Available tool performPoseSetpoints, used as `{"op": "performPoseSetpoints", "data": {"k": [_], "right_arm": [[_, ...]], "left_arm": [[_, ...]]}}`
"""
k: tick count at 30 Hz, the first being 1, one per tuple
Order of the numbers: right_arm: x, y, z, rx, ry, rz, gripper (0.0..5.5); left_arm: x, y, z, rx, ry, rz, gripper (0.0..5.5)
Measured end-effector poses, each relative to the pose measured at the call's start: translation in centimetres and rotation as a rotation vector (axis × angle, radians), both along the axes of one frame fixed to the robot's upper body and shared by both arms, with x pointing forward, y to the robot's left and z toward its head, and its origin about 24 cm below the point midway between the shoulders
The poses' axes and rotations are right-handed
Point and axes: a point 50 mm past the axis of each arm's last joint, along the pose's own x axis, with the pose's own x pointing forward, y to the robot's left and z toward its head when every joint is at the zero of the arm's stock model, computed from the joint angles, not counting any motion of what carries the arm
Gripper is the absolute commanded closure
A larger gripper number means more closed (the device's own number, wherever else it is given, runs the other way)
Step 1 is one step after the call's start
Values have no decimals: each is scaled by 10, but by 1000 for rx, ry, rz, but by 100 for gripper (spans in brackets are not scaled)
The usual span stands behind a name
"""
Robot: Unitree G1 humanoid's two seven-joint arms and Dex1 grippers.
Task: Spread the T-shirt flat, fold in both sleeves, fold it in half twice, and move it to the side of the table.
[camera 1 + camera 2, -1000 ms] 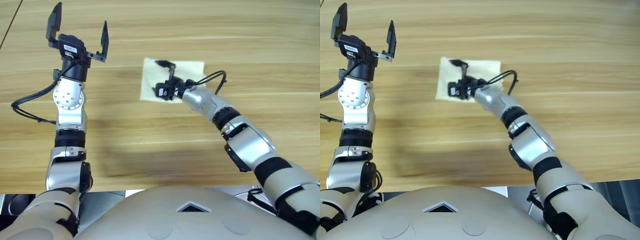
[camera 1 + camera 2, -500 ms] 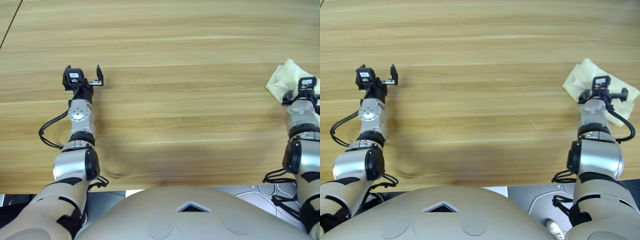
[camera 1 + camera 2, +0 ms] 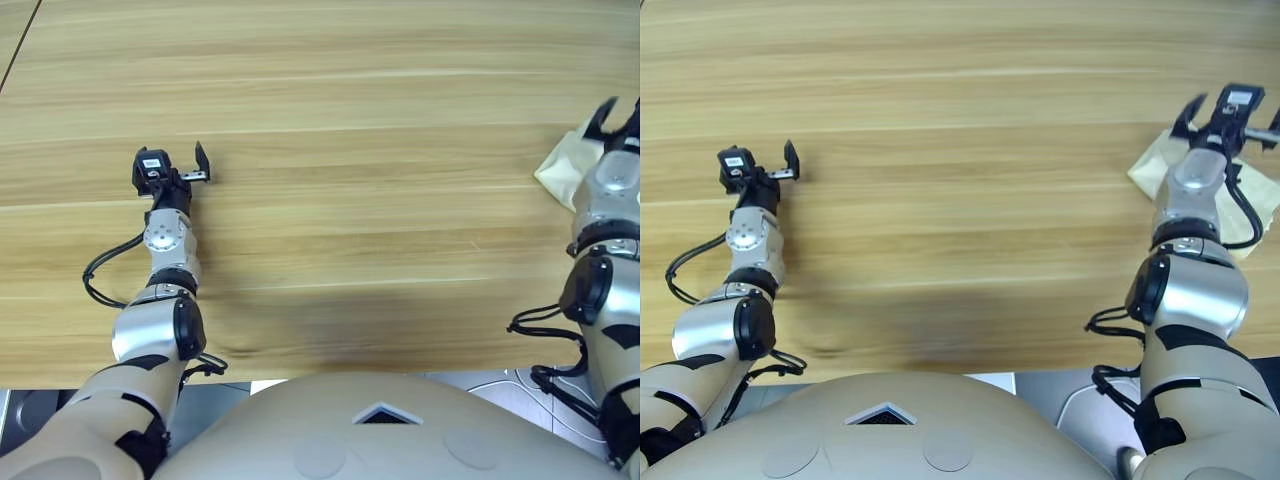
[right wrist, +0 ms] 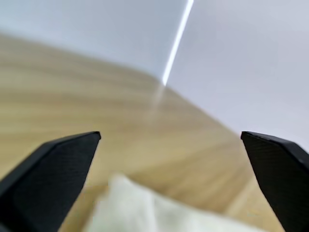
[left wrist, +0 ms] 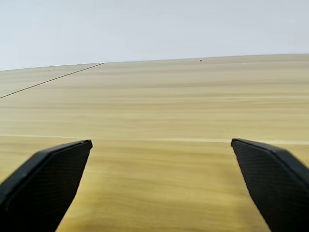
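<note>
The folded cream T-shirt (image 3: pixel 1148 170) lies at the right side of the wooden table (image 3: pixel 360 200), near its right edge. My right gripper (image 3: pixel 1230 112) hangs well above the shirt's far part, open, with nothing between its fingers. The right wrist view has the shirt (image 4: pixel 145 210) low between the two spread fingers (image 4: pixel 53 164). My left gripper (image 3: pixel 172 160) is open at the left side of the table, close above the bare wood, far from the shirt. In the left wrist view its dark fingers (image 5: pixel 43 174) stand wide apart over the tabletop.
A dark seam (image 3: pixel 20 45) crosses the table's far left corner. A pale wall (image 4: pixel 231 58) stands beyond the table's far edge. The near table edge runs just in front of my body.
One second ago the right gripper held the shirt at mid-table. It carried it to the right side, and since half a second ago it has lifted off it, open. The left arm lowered and drew back.
</note>
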Motion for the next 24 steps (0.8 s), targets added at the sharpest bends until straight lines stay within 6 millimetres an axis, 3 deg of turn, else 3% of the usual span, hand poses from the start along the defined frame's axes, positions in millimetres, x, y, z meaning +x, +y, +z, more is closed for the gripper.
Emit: {"op": "performPoseSetpoints", "data": {"k": [2, 4, 6, 8, 10, 11, 12, 13, 16, 19, 21, 24], "right_arm": [[12, 33, 0, -62, -47, 162, 10], [18, 51, -1, -50, -63, 279, 10], [24, 83, -6, -11, -64, 501, 10], [25, 131, -20, -72, -1, 786, 10], [8, 198, -55, -110, 130, 1099, 10], [2, 214, -68, -68, 172, 1138, 10], [0, 219, -76, 42, 191, 1101, 10], [3, 211, -74, 118, 168, 1043, 10], [17, 151, -58, 478, -15, 754, 10], [17, 117, -56, 861, -168, 684, 10], [14, 116, -64, 1013, -191, 698, 10], [10, 140, -81, 955, -3, 737, 10]], "left_arm": [[-1, -5, -4, -19, 11, -9, 13], [-1, -6, -5, -34, 10, -9, 13], [-1, -8, -6, -54, 12, -15, 13], [0, -10, -7, -100, 7, -14, 13], [8, -17, -5, -161, 18, -7, 13], [12, -20, -5, -176, 31, -10, 13], [15, -23, -5, -175, 47, -9, 13], [16, -24, -4, -166, 53, -11, 13], [16, -24, -5, -155, 64, 9, 13], [16, -21, -5, -171, 61, 40, 13], [16, -18, -4, -202, 64, 66, 13], [18, -17, -4, -207, 77, 77, 13]]}}
